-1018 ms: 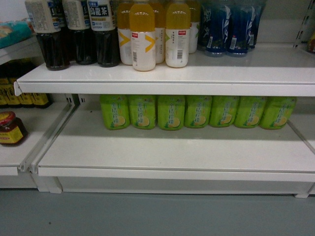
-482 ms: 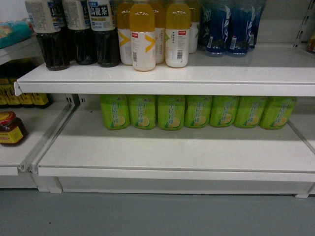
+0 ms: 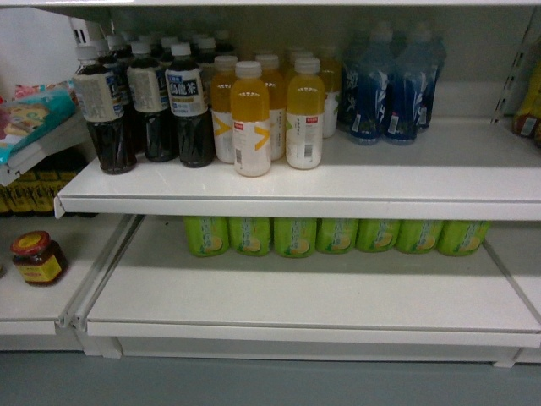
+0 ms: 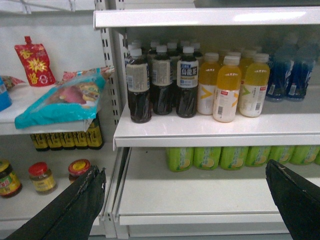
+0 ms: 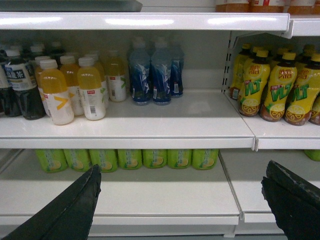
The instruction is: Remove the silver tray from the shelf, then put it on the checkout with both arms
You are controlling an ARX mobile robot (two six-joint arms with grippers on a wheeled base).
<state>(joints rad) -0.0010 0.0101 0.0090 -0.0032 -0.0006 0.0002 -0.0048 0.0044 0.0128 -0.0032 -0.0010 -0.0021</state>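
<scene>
Since a second ago the head view has lifted, so the bottles sit lower in it and their caps show. Neither arm appears there. On the wrist views the left gripper and right gripper both have their jaws released, spread wide and holding nothing. The tray lies on the top shelf near the middle, with only its grey edge showing.
</scene>
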